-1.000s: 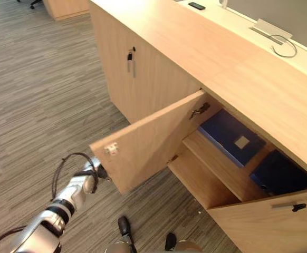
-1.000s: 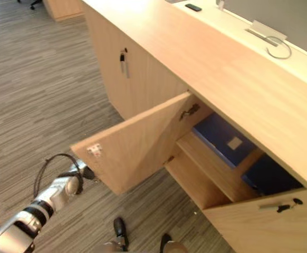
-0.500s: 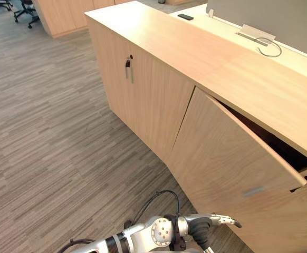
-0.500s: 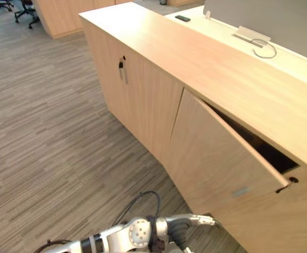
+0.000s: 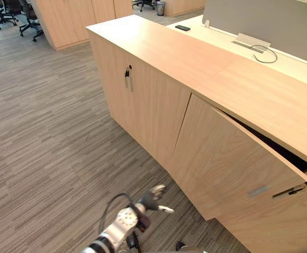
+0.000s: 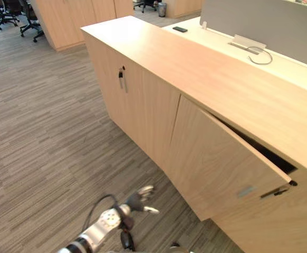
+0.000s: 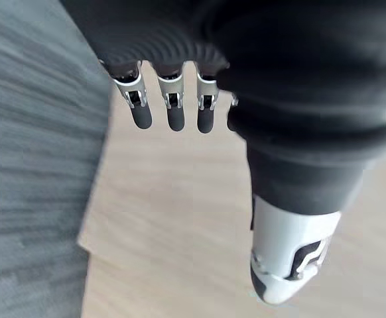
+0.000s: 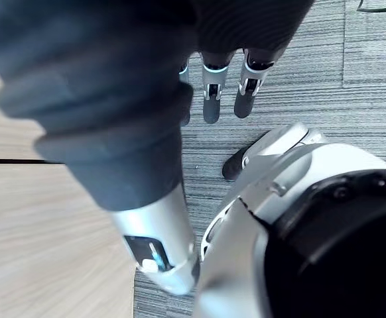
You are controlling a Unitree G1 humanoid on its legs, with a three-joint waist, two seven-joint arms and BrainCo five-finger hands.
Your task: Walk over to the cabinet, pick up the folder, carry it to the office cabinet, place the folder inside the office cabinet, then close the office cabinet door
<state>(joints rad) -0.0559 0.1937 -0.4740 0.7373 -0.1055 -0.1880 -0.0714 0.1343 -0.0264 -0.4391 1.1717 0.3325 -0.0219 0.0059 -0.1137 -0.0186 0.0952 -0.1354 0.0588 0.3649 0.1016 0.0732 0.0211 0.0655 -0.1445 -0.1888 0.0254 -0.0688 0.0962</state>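
Office chairs on striped grey carpet

Pale wood-grain finish, smooth and matt, on office cabinet and its door. Silver-grey metallic door handle. Rough grey striped carpet. On left hand, matt dark ribbed cover, shiny silver fingers.

Office cabinet with one door ajar
The office cabinet door stands right of a closed door; the left hand is low before it, apart, over the floor; a counter runs behind.
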